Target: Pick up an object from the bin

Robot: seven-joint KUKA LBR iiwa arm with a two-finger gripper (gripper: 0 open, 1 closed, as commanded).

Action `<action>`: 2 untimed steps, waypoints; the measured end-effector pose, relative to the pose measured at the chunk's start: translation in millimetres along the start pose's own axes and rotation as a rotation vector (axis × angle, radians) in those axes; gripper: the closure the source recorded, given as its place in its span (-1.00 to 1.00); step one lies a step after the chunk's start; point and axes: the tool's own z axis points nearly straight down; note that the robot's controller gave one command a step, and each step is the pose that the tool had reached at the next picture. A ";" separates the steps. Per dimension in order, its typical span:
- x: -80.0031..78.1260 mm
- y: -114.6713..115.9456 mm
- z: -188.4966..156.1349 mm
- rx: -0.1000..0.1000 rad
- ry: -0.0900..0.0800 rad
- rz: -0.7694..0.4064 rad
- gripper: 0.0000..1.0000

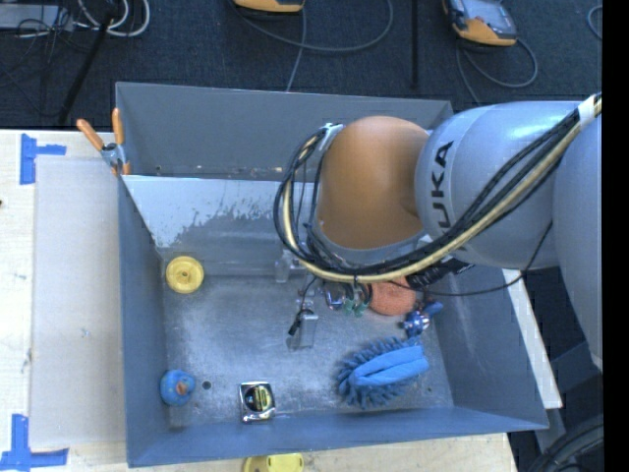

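My gripper [301, 326] reaches down from under the orange wrist cover to the middle of the bin floor, over a bare grey patch. An orange-red rounded thing [395, 299] lies just to its right, partly hidden by the arm and its cables. A blue bristly brush [384, 371] lies in front of that, toward the front right corner. A small tape measure [257, 399] with a yellow face lies near the front wall, to the gripper's front left.
A yellow round disc [184, 274] lies at the left, near the foot of the back slope. A blue ball-like thing with an orange spot [177, 387] sits in the front left corner. The arm covers the bin's back right part.
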 end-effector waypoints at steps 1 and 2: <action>-26.2 -36.5 25.3 -0.001 -0.005 -0.045 -1.00; -5.5 -52.9 50.6 0.000 -0.002 -0.005 -1.00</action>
